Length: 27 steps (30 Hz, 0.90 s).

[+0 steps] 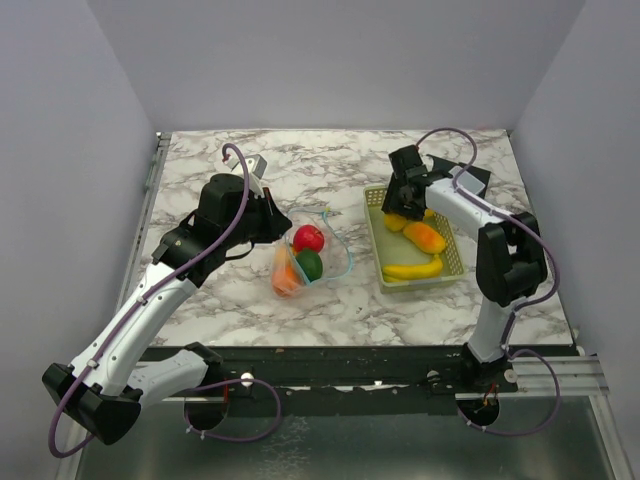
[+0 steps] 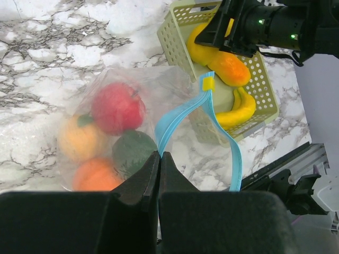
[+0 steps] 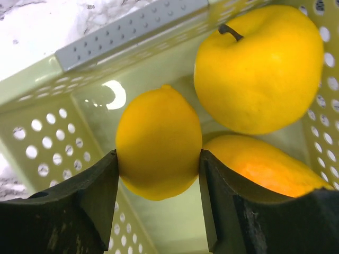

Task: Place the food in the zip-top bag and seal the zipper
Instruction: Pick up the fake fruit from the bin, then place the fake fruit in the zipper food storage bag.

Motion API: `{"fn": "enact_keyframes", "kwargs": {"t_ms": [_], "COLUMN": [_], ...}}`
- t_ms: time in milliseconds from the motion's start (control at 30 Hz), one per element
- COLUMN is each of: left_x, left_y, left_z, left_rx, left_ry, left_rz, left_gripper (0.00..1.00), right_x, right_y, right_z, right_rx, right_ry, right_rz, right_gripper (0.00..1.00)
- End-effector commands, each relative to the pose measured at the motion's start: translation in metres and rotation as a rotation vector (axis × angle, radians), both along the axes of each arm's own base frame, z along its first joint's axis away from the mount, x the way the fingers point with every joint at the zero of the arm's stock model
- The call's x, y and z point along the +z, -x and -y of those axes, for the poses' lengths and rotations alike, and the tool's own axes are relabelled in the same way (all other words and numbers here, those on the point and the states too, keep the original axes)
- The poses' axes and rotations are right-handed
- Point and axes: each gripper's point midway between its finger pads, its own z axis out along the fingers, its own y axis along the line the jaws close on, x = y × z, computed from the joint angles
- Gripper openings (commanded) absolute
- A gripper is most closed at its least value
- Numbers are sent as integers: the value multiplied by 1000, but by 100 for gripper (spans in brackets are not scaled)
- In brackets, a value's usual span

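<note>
Clamping the lemon (image 3: 159, 132) in the basket (image 3: 37, 132), right claw (image 3: 159, 159) sits half-open; left claw (image 2: 159, 156) pinches the zipper (image 2: 180, 112)

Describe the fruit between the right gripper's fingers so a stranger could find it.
On the right of the marble table sits a pale green perforated basket. At its far end, between the fingers of the right gripper, lies the lemon: plain yellow, oval, with a pointed tip, unlike the rounder stemmed yellow apple and the orange-tinged mango beside it.
</note>
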Motion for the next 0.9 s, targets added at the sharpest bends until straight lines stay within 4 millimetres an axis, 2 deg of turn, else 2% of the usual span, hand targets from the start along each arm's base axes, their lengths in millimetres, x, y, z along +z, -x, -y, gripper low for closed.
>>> {"fn": "enact_keyframes", "kwargs": {"t_ms": [0, 200, 533, 800, 867], "left_x": [7, 7, 4, 3, 4], "left_y": [-3, -3, -3, -4, -4], "left_z": [-4, -2, -1, -1, -1], "left_rx": [20, 14, 9, 9, 6], "left_ry": [3, 2, 0, -4, -2], "left_rz": [30, 27, 20, 18, 19], "left_gripper": [0, 0, 0, 0, 0], "right_x": [32, 70, 159, 235, 246], "right_y": [7, 21, 57, 108, 121], "right_z": [1, -3, -32, -86, -101], "right_rx": [27, 101, 332, 609, 668], "right_ry": [-46, -92, -208, -316, -327], "right_rz": [61, 137, 301, 460, 479], "right_gripper": [23, 22, 21, 21, 21]}}
